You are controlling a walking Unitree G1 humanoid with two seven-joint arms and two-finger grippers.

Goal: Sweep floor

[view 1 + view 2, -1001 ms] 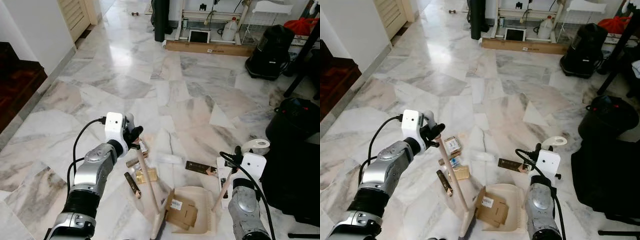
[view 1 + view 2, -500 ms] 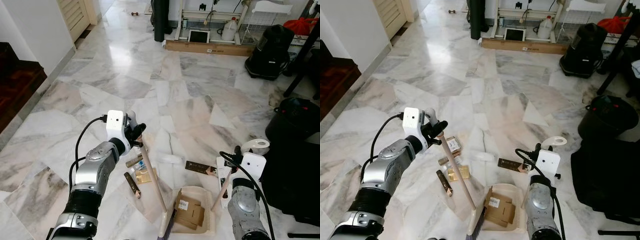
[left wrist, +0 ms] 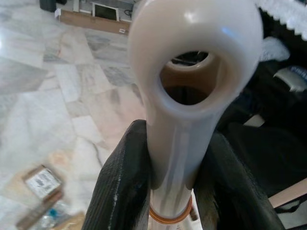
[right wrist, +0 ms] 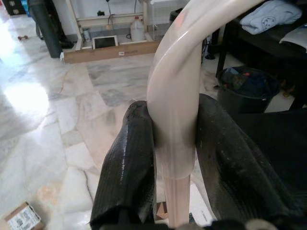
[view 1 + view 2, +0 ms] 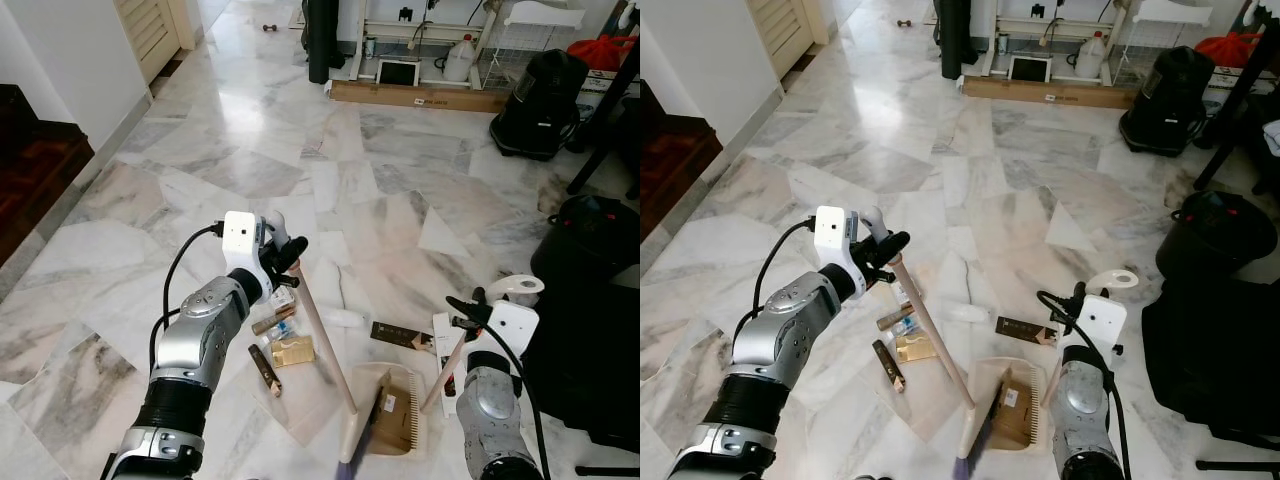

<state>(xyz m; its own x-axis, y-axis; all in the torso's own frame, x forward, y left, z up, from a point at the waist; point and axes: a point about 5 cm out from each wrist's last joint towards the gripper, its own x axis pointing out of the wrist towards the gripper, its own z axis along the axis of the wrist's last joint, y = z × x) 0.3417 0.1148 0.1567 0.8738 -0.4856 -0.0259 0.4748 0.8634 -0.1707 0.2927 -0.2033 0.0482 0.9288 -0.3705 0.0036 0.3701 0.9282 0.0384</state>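
The left gripper [image 5: 283,262] pinches the top of the broom handle [image 5: 325,340], its cream end loop standing just past the two black fingers [image 3: 122,187] pressed to either side. The stick slants down to the broom head [image 5: 975,445] at the dustpan [image 5: 392,410] mouth (a brown cardboard piece lies inside). The right gripper [image 5: 462,312] clamps the dustpan handle [image 4: 175,110] between its fingers [image 4: 125,167]. Small wrappers and boxes [image 5: 277,335] lie on the marble floor [image 5: 300,150] just beside the stick
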